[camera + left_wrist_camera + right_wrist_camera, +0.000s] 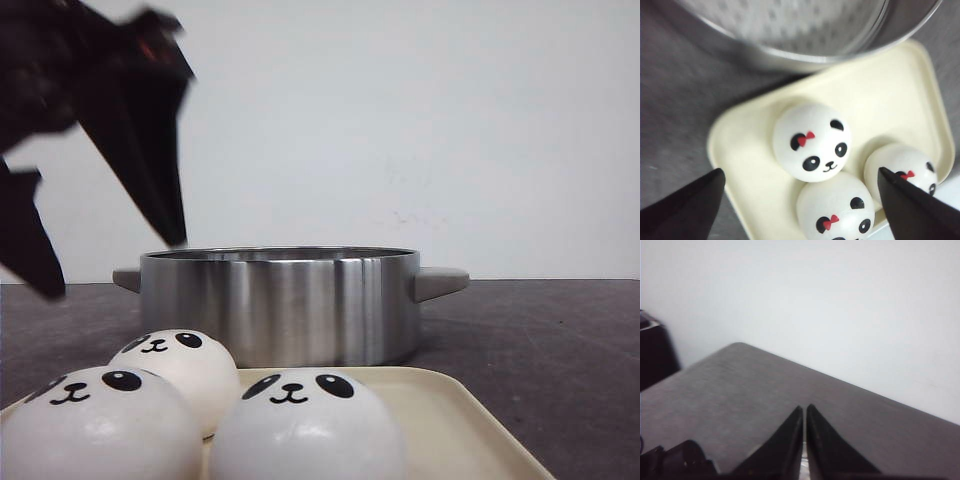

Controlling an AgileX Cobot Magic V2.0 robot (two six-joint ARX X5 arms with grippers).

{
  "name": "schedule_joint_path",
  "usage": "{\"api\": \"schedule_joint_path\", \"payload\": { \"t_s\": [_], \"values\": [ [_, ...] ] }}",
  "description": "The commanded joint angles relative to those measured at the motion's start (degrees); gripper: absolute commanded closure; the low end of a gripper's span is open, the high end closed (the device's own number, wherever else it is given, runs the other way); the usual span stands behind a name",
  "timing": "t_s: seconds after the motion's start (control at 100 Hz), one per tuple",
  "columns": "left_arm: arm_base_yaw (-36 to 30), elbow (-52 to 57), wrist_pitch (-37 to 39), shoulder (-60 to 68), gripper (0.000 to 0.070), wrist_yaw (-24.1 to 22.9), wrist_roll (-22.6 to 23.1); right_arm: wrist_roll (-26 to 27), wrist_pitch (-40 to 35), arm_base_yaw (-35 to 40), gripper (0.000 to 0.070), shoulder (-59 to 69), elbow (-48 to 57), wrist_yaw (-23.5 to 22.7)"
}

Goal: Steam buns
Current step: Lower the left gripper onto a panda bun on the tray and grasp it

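Note:
Three white panda-faced buns [100, 425] [175, 365] [305, 425] lie on a cream tray [470, 420] in front of a steel pot [280, 300]. The left wrist view shows the same buns [812, 142] [837, 207] [900, 170], each with a red bow, on the tray [890, 100]. My left gripper [115, 267] [801, 172] hangs open above them, touching nothing, its fingers [685, 210] spread wide. My right gripper [805, 410] is shut with nothing in it, over bare table, and is out of the front view.
The pot's rim [790, 55] lies just beyond the tray, with a perforated steamer plate [790, 20] inside. It has side handles [440, 283]. Dark grey tabletop [560, 340] surrounds both, and a white wall stands behind.

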Motion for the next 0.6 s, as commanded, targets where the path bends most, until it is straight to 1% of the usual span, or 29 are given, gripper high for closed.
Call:
{"api": "schedule_joint_path", "payload": {
  "t_s": [0.0, 0.08, 0.18, 0.35, 0.48, 0.59],
  "values": [
    [-1.68, 0.85, 0.48, 2.67, 0.0104, 0.0, -1.36, -0.07, -1.77, 0.52, 0.0696, 0.63, 1.09, 1.55],
    [-3.5, 0.85, 1.49, 5.46, 0.0104, 0.0, -1.68, 0.42, -4.35, 0.52, 0.0696, 0.11, 1.09, 2.38],
    [-4.98, 0.85, 3.65, 8.31, 0.0104, 0.0, -3.37, 1.22, -6.45, 0.52, 0.0696, -0.11, 1.07, 3.04],
    [-5.68, 0.85, 7.69, 11.58, 0.0104, -0.68, -5.9, 1.33, -6.64, 0.52, 0.0696, -0.11, 1.07, 2.91],
    [-5.7, 0.85, 8.37, 13.27, 0.0105, -3.5, -5.86, 1.55, -6.71, 0.52, 0.0696, -0.13, 1.07, 2.78],
    [-5.68, 0.85, 7.58, 14.56, 0.011, -3.61, -5.92, 1.75, -7.1, 0.52, 0.0696, -0.15, 1.07, 2.75]
  ]
}}
